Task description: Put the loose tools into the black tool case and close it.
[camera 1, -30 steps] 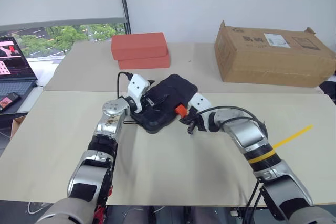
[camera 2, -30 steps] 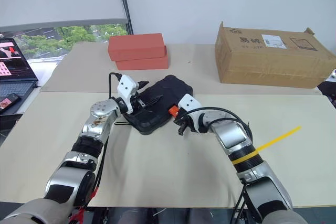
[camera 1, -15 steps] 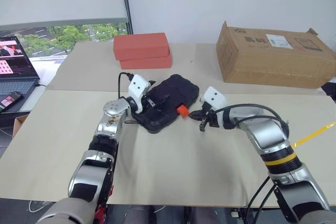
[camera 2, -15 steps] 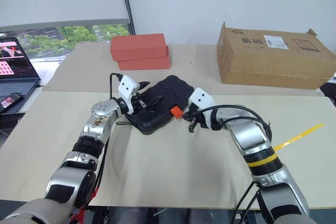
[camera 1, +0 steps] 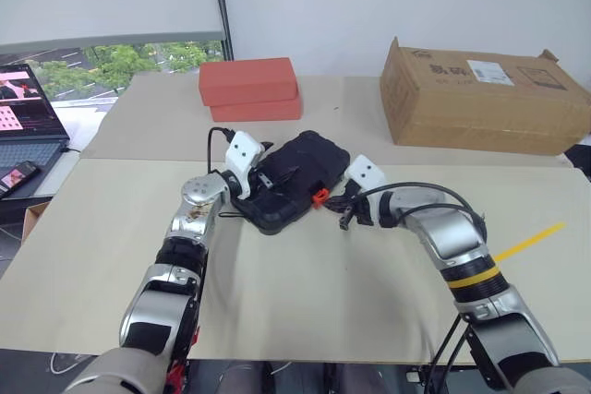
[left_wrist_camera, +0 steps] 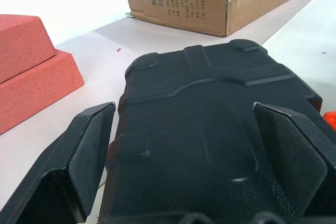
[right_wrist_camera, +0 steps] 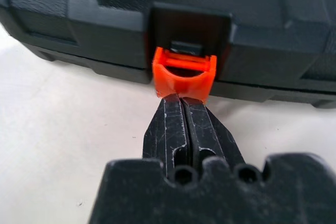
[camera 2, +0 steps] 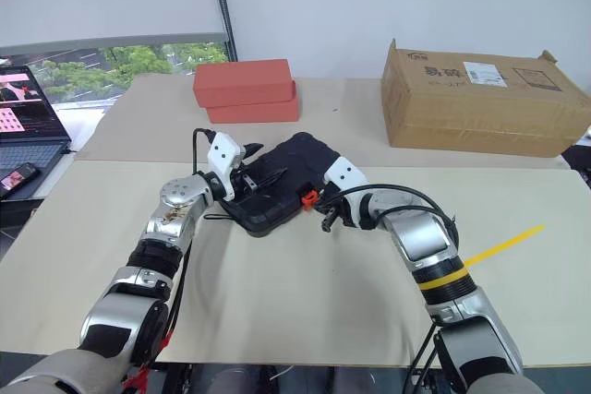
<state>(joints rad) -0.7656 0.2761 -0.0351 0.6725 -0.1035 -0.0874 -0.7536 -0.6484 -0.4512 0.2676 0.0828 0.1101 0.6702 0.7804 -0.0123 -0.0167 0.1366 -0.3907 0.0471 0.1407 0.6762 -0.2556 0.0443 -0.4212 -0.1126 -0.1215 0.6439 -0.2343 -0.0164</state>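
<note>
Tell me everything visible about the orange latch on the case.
The latch is a small orange plastic clip with a curved lip, hinged in a recess on the front edge of the shut black case. It sticks outward, seemingly not yet pressed flat. The shut right gripper meets its lower edge with its fingertips.

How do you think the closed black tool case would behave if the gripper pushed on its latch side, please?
The black tool case looks like rigid moulded plastic, so it should stay stiff. It lies flat and low on the table, so tipping seems unlikely; it would probably slide instead. The open left gripper straddling it may brace it while the shut right gripper presses the orange latch.
</note>
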